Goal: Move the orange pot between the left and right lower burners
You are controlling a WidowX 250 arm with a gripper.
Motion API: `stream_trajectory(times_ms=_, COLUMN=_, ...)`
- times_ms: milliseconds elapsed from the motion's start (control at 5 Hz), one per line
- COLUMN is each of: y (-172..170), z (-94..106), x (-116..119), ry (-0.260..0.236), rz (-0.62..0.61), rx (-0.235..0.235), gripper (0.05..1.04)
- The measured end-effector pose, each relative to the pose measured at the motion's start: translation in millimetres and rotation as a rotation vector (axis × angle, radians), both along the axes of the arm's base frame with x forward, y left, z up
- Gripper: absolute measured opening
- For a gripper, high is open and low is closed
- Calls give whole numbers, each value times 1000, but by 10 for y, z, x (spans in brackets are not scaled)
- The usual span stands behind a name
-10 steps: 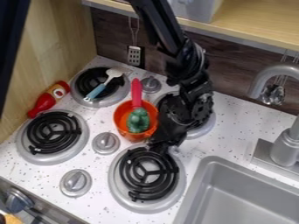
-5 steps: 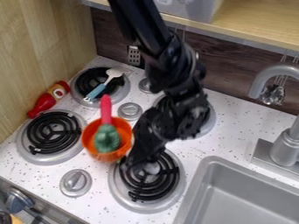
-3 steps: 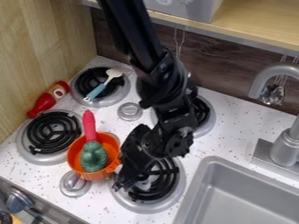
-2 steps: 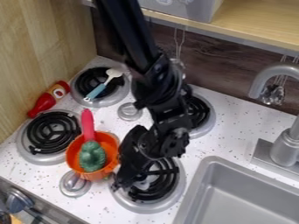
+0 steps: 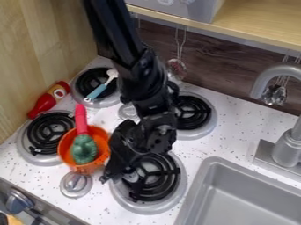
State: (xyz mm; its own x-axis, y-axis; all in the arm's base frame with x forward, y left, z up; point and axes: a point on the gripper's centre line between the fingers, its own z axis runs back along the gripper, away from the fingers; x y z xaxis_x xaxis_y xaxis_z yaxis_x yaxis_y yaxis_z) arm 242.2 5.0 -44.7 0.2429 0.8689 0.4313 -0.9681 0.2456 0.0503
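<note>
My gripper [image 5: 109, 174] is at the lower right side of the orange pot [image 5: 68, 154], shut on its edge; the exact grip spot is hard to see against the black fingers. The pot is between the lower left burner [image 5: 26, 148] and the lower right burner [image 5: 177, 186], nearer the left one and overlapping its right edge in the view. Inside the pot is a green toy [image 5: 84, 149], and a pink handle [image 5: 80, 118] sticks up over the back rim. Whether the pot's base touches the stove top cannot be told.
A silver knob [image 5: 76, 184] is just in front of the pot. A red bottle [image 5: 45, 102] lies by the left wall, and a blue-handled spatula [image 5: 97, 91] on the back left burner. The back right burner [image 5: 201, 128] is behind the arm; the sink [image 5: 235, 193] is at right.
The orange pot and my gripper have moved together leftward and toward the front from near the back of the lower right burner, then lately a little back and left.
</note>
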Motion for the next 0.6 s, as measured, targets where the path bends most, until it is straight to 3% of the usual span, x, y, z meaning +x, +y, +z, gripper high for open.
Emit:
stream_trajectory(times_ms=400, y=55, z=-40, x=58, ry=-48, rz=-24, rx=-9, gripper=381)
stream_trajectory(times_ms=600, y=71, z=-40, x=76, ry=-62, rz=-44, rx=-3, gripper=451)
